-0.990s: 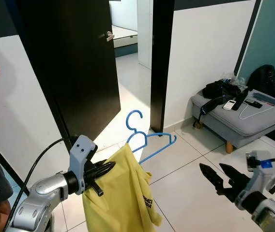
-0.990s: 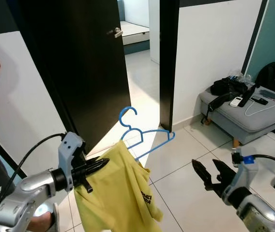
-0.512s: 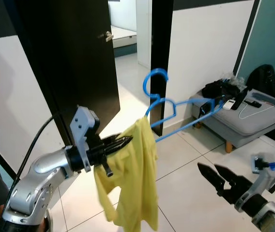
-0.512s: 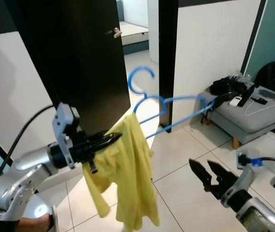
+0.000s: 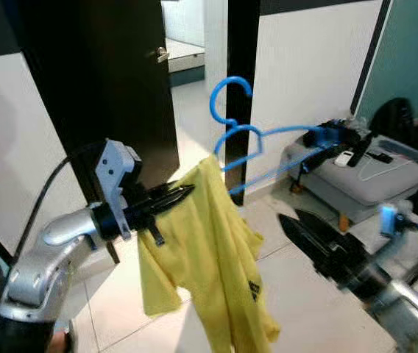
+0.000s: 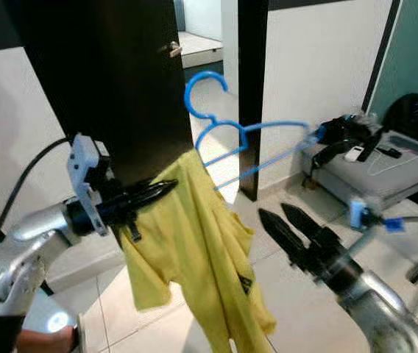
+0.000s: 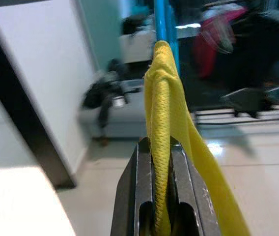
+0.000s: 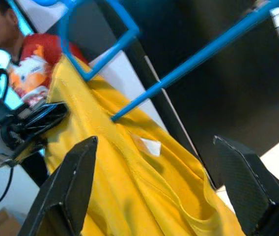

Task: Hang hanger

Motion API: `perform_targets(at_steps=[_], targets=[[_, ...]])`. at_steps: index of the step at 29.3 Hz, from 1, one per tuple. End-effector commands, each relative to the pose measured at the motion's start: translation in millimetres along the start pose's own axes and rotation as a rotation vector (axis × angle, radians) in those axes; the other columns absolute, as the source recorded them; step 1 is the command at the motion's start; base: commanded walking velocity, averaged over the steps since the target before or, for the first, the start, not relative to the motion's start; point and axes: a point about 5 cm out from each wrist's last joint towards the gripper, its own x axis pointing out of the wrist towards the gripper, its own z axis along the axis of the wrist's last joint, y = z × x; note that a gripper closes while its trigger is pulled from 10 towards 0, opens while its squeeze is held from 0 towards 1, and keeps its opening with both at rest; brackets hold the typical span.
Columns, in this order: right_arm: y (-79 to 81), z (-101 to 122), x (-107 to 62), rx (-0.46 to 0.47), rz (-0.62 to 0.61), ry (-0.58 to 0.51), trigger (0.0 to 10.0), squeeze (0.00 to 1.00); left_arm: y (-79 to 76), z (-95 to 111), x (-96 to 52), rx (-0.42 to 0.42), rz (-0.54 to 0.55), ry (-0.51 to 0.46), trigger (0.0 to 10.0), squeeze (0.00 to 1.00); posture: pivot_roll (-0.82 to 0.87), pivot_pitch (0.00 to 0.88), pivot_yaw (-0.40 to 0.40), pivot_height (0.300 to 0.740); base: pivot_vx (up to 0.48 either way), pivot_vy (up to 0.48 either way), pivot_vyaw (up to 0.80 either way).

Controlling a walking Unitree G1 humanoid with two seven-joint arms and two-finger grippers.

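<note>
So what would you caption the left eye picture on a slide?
Left gripper holds up a yellow shirt on a blue hanger as the open right gripper reaches toward it.

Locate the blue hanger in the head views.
The hanger is held up mid-frame by the left gripper, shut on the yellow shirt draped over it, before the open doorway.

no legible text anywhere. yellow shirt [image 5: 220,257] carries a small dark print near its lower hem, too small and blurred to read. white tag [image 8: 147,145] inside the shirt, seen from the right wrist: blank or unreadable. person's red shirt [image 8: 29,69] shows a white and orange graphic, no letters made out.
</note>
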Motion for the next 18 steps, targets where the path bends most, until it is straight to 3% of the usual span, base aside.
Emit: perform_targets(at_steps=[1, 2, 4, 8, 13, 14, 18], targets=[[-2.2, -6, 9.7, 0.001, 0.004, 0.035, 10.0, 0.0, 16.0, 4, -10.5, 0.061, 0.079, 0.006, 10.0, 0.0, -0.05, 0.0, 0.013, 0.74, 0.0, 0.0, 0.0], [-2.2, -6, 9.7, 0.001, 0.004, 0.035, 10.0, 0.0, 16.0, 4, -10.5, 0.061, 0.079, 0.006, 10.0, 0.0, -0.05, 0.0, 0.013, 0.74, 0.0, 0.0, 0.0], [-13.8, -6, 29.5, -0.007, 0.037, 0.058, 10.0, 0.0, 27.0, 27, -13.9, 0.139, 0.108, -0.059, 10.0, 0.0, 0.01, 0.0, -0.039, 0.74, 0.0, 0.0, 0.0], [-19.1, -7, 40.8, -0.005, 0.062, 0.072, 10.0, 0.0, 30.2, 42, -13.3, 0.194, 0.097, -0.098, 10.0, 0.0, 0.02, 0.0, -0.052, 0.74, 0.0, 0.0, 0.0], [-17.6, -12, 54.0, -0.002, 0.127, 0.105, 10.0, 0.0, 35.6, 51, -16.3, 0.253, 0.086, -0.098, 10.0, 0.0, 0.05, 0.0, -0.069, 0.74, 0.0, 0.0, 0.0], [-16.9, -16, 67.1, -0.012, 0.18, 0.131, 10.0, 0.0, 37.2, 61, -16.6, 0.284, 0.051, -0.115, 10.0, 0.0, 0.07, 0.0, -0.078, 0.74, 0.0, 0.0, 0.0], [-15.7, -17, 75.4, -0.013, 0.216, 0.13, 10.0, 0.0, 35.5, 65, -15.0, 0.293, 0.014, -0.131, 10.0, 0.0, 0.08, 0.0, -0.08, 0.74, 0.0, 0.0, 0.0]])
